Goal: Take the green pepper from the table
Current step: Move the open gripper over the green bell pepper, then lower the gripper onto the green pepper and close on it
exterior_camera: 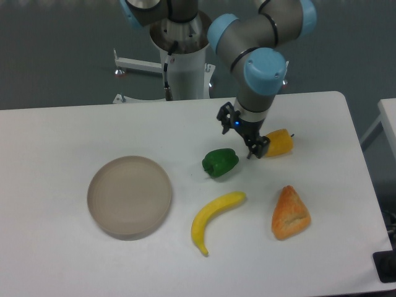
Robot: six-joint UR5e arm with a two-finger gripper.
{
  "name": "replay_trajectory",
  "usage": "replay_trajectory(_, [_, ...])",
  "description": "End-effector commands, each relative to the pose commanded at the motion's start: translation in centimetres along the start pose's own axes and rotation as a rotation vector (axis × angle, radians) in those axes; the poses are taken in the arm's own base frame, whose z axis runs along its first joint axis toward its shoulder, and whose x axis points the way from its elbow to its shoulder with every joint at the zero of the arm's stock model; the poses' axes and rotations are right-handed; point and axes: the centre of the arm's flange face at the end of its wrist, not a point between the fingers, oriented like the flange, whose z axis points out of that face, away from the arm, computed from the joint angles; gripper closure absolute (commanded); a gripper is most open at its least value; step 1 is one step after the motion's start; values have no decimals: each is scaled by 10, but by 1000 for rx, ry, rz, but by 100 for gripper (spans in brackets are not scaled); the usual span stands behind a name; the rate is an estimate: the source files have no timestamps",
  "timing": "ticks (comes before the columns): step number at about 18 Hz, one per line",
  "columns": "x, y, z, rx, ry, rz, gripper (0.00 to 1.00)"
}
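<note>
Near the middle of the table point(74, 124), toward its far edge, the green pepper point(219, 162) lies untouched, the gripper point(242, 133) hovering just beyond it, jaws apart and empty.

A white table point(62, 130) with rounded corners. Lying on it: a round beige plate point(129, 196) at left, a green pepper point(219, 163) near the middle, a yellow pepper point(278, 143), a banana point(212, 219), and an orange wedge-shaped item point(289, 213) at right.

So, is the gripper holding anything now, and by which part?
Nothing is held. The gripper is open in the air, between the green pepper and the yellow pepper.
</note>
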Motion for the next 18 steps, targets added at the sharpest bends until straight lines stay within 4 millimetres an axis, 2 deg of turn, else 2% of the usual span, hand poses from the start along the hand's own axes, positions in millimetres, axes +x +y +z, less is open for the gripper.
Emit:
replay_trajectory(2, [1,-10,8,2,-13,19,0])
replay_trajectory(6, [-11,-23,33,3,-24,41,0])
replay_trajectory(11, [-16,-31,56,-3,-11,54,0])
replay_trajectory(16, [-15,-37,70,-12,8,65,0])
replay_trajectory(17, [-16,-38,72,-12,11,67,6])
replay_trajectory(18, [-15,-38,75,-15,16,66,33])
